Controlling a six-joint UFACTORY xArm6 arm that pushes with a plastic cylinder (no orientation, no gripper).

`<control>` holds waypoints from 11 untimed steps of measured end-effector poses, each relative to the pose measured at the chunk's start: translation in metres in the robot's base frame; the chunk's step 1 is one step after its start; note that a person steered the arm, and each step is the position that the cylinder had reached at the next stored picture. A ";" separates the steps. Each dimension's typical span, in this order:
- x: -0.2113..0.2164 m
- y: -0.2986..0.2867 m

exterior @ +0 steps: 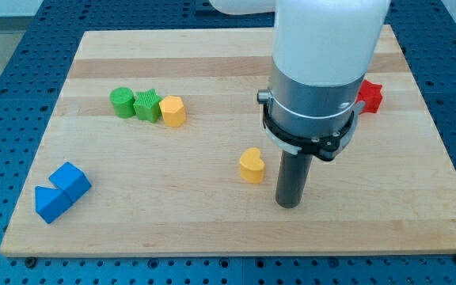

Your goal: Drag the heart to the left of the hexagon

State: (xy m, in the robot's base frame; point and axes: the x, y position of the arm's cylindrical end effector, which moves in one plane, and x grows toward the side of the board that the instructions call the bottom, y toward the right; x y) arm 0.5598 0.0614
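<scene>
A yellow heart block [252, 165] lies near the middle of the wooden board. A yellow hexagon block [172, 111] sits up and to the view's left of it, touching a green star block [146, 105] with a green cylinder [121, 103] beside that. My tip [289, 203] rests on the board just right of and slightly below the heart, a small gap apart from it. The arm's white and grey body hangs over the board's upper right.
Two blue blocks, a cube [71, 181] and a triangle [49, 203], sit together at the board's lower left. A red star block [370, 96] is partly hidden behind the arm at the right. The board [172, 229] lies on a blue perforated table.
</scene>
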 end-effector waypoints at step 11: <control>-0.168 -0.053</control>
State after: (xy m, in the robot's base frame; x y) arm 0.3921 0.0082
